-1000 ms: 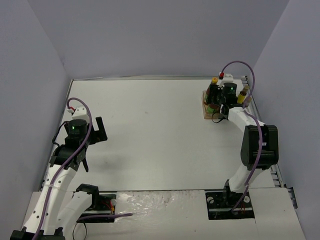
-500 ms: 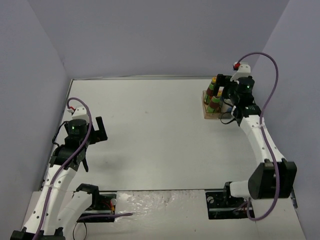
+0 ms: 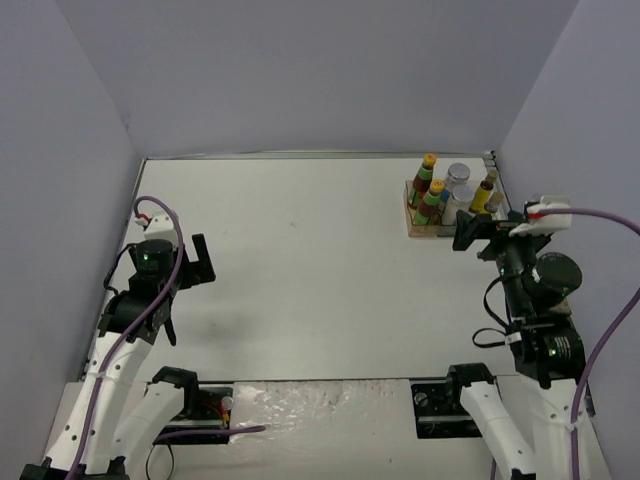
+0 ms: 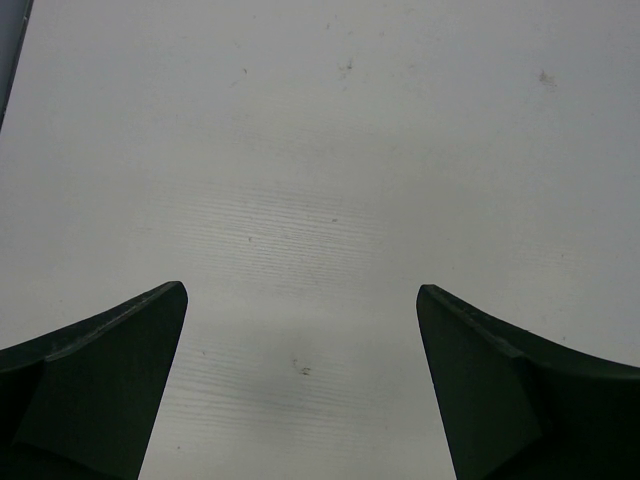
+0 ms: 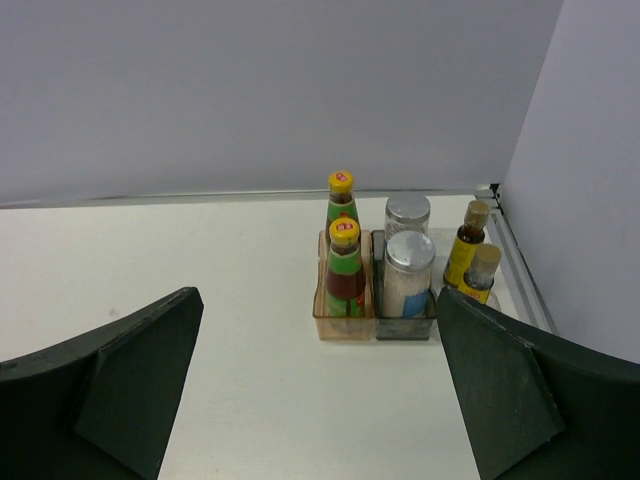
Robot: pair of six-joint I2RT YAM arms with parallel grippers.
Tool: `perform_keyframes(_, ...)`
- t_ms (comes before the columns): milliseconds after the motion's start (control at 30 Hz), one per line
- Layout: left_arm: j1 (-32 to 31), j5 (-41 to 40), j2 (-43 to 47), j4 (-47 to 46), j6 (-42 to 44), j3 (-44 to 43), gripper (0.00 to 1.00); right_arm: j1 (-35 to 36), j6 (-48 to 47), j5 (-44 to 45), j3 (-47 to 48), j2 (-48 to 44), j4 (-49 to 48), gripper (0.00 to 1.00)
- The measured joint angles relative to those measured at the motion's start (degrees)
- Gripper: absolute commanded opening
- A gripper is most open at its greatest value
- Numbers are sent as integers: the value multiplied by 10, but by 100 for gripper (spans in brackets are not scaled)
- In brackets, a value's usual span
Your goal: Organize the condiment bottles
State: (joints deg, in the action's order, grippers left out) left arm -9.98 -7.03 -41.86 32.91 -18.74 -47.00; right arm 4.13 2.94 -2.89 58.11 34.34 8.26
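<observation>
Right wrist view: the rear dark bottle (image 5: 340, 203) shows only cap, neck and shoulders above the tray (image 5: 330, 328), with the front dark bottle (image 5: 346, 272) covering everything lower. One compartment to the right, it's the same story: the rear cylinder (image 5: 407, 214) is masked below its silver top by the front cylinder (image 5: 408, 275). The taller yellow-labelled bottle (image 5: 465, 245) and the shorter yellow-labelled bottle (image 5: 482, 275) sit at the tray's right end; whether inside it or just beside it cannot be told. Label print is too small to read. From above, the right gripper (image 3: 468, 232) blocks the tray's near right corner. Its fingers (image 5: 520, 400) run off the wrist view's lower edge.
</observation>
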Motion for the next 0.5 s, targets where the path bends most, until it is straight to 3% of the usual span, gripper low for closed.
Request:
perform_keyframes(300, -7, 2, 21, 16, 6, 0, 97, 4, 14, 46, -123, -136, 85, 100)
perform_keyframes(500, -7, -1, 44, 28, 15, 0, 97, 5, 18, 68, -136, -152, 92, 100)
